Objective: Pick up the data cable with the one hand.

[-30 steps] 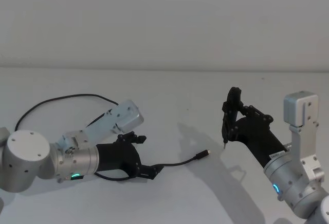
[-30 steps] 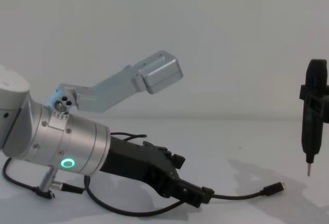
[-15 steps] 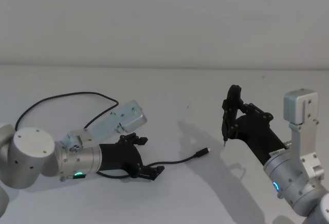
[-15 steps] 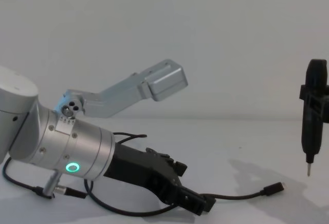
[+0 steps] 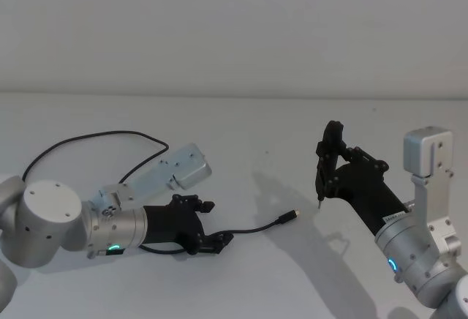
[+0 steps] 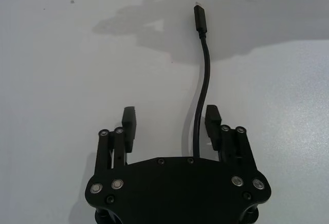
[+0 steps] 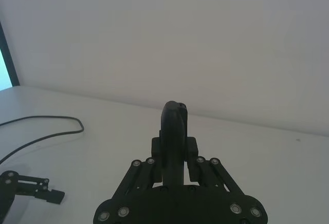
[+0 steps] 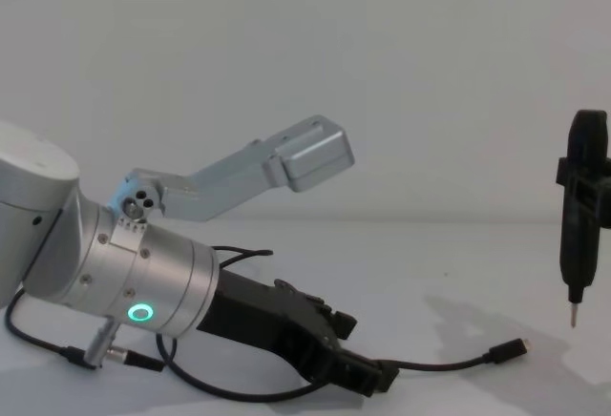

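The data cable [image 5: 256, 227] is a thin black cord lying on the white table, its silver-tipped plug [image 5: 295, 214] pointing toward the right arm. From the plug it runs back in a long loop [image 5: 80, 142] at the far left. My left gripper [image 5: 221, 241] sits low over the cable, just above the table. In the left wrist view the left gripper [image 6: 170, 126] is open and the cable [image 6: 205, 75] passes between the fingers, close to one fingertip [image 6: 213, 121]. My right gripper [image 5: 330, 173] hovers at the right, shut on a slim black pointed tool [image 8: 582, 235].
The white table [image 5: 241, 136] ends at a plain wall behind. A short black wire with a silver connector [image 8: 91, 357] hangs under the left arm's wrist. The tool's tip [image 5: 319, 205] hangs just beyond the plug.
The left gripper has sunk a little lower toward the table along the cable, and its wrist has turned slightly. The right arm and its tool have stayed still.
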Available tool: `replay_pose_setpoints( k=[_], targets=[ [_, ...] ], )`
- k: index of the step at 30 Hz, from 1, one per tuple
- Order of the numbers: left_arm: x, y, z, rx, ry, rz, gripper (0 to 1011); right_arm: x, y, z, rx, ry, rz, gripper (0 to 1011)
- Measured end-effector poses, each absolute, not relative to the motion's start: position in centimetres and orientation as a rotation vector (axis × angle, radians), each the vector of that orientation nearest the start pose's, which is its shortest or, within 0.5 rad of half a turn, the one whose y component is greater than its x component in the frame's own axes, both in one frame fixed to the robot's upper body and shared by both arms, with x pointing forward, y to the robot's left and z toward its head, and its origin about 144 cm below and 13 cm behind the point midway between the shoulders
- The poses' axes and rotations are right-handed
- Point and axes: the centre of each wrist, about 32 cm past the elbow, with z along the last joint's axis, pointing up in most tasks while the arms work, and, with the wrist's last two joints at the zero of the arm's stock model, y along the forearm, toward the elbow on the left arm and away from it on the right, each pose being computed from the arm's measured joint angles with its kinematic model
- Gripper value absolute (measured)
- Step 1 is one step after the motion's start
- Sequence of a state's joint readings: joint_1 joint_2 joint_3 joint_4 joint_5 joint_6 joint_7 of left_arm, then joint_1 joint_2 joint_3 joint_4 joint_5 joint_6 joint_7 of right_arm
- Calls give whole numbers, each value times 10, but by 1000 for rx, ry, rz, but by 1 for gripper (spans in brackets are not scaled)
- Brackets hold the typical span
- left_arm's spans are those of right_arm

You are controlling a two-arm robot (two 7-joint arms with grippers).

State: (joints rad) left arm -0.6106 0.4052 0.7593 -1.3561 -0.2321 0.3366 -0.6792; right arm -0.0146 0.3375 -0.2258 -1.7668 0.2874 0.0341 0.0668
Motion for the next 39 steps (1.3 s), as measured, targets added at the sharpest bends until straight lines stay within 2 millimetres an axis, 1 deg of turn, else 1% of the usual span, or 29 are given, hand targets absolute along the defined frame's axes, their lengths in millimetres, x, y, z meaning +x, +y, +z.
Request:
replay_pose_setpoints(
  k=[2,3,5,10,11,15,16,17,20,23,24,32,39],
  targets=[
    [564,171,1224,536,-68,401,740,443,-237,1189,26,-75,-1229,275],
    [564,171,1224,537,-67,401,685,443,-237,1189,26,-75,-1229,274],
    [564,171,1224,537,-67,401,643,443,-237,1189,26,-75,-1229,275],
    [564,171,1224,539,-65,401,488,443,-237,1189,26,-75,-1229,275],
    [564,171,1224,540,-65,401,438,443,-237,1189,26,-75,-1229,274],
    [565,171,1224,542,-64,402,319,443,-237,1189,26,-75,-1229,275],
    [565,171,1224,542,-64,402,257,443,-237,1189,26,-75,-1229,275],
    [565,171,1224,542,-64,402,257,443,-237,1189,26,-75,-1229,275],
    [565,171,1224,543,-64,402,150,443,-237,1189,26,-75,-1229,275],
    [565,171,1224,542,-64,402,98,443,-237,1189,26,-75,-1229,275],
    [565,171,1224,543,-64,402,51,443,-237,1189,26,-75,-1229,274],
    [565,171,1224,542,-64,402,41,444,-237,1189,26,-77,-1230,274],
    [563,172,1224,516,-97,397,41,445,-236,1192,34,-100,-1223,274]
  ],
)
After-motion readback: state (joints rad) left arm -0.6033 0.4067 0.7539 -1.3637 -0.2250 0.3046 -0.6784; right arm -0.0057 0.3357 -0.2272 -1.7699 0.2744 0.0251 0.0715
